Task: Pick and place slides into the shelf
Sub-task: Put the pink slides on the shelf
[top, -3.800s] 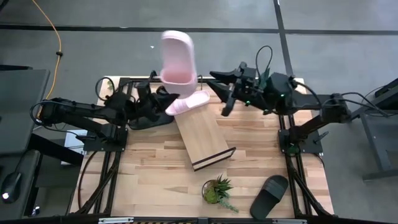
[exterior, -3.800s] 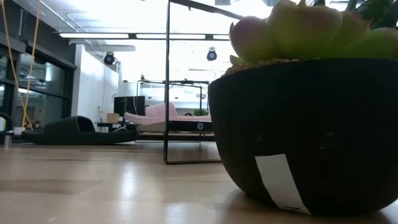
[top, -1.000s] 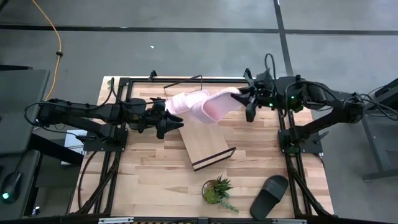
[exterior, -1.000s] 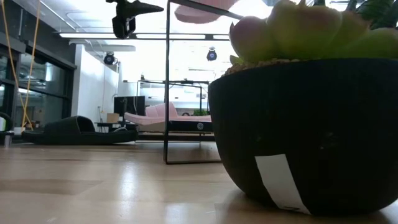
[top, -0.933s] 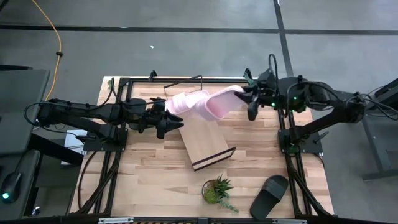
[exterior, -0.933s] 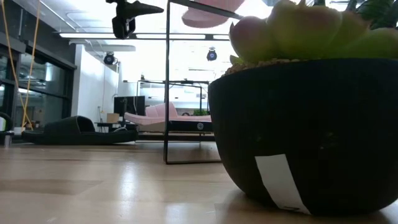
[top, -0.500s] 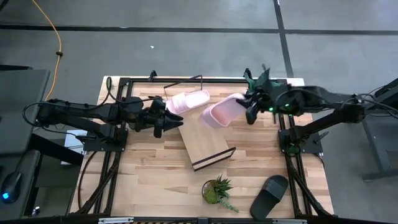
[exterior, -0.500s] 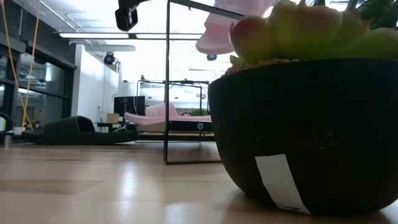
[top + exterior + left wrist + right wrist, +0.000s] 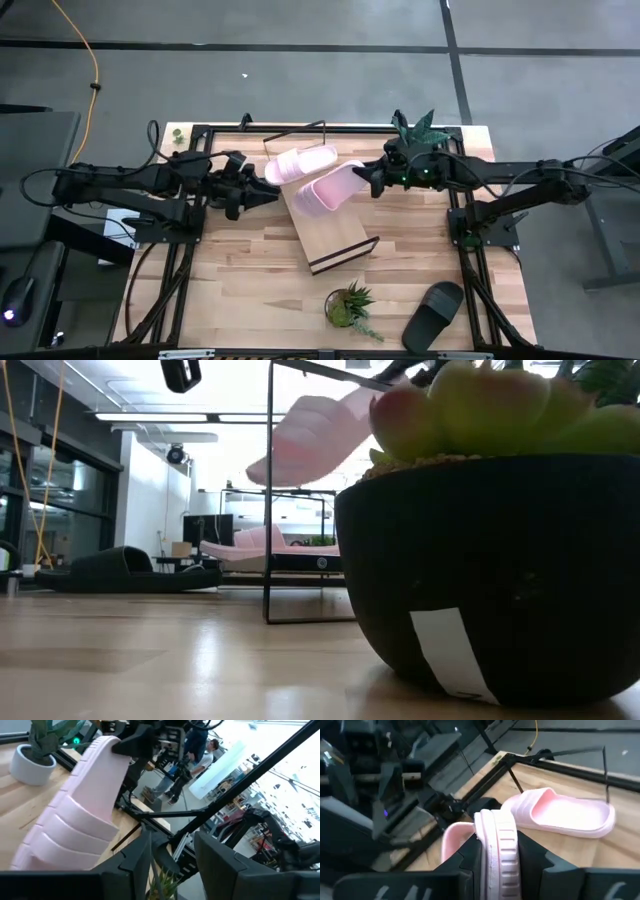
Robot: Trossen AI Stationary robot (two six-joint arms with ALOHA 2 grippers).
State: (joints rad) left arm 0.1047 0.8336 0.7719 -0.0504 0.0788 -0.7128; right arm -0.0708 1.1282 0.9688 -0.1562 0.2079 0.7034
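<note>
Butcher-block tabletop (image 9: 250, 270) fills the middle of the overhead view, and on it the slanted shelf (image 9: 330, 235) runs from the far middle down toward the near edge. One pale pink slide (image 9: 300, 163) already lies at the shelf's far end, its long axis across the board. The second pink slide (image 9: 331, 189) is the one in play: the right gripper (image 9: 372, 179) pinches its end, fingers (image 9: 470, 852) closed on either side of the sole's edge, as the right wrist view shows plainly. The slide reaches from the gripper toward the left arm, tilted, hanging over the shelf just beside its partner and nearer the front. In the low view it rides well above the table, so I judge it not yet set down.

The left gripper (image 9: 243, 193) waits off the shelf's left edge, fingers (image 9: 135, 865) apart, nothing between them. The right arm is plainly the one nearer the work. The move now calls for lowering the slide until it lies flat, parallel to the first.

The count: two pink slides, one black slide (image 9: 432, 314) at the near right corner and well away from the shelf. The low view shows a black slide (image 9: 125, 570) too, but I cannot tell whether it is that same one. Two potted plants in the overhead view, one (image 9: 350, 305) near the front, another (image 9: 418, 127) beside the right arm.
</note>
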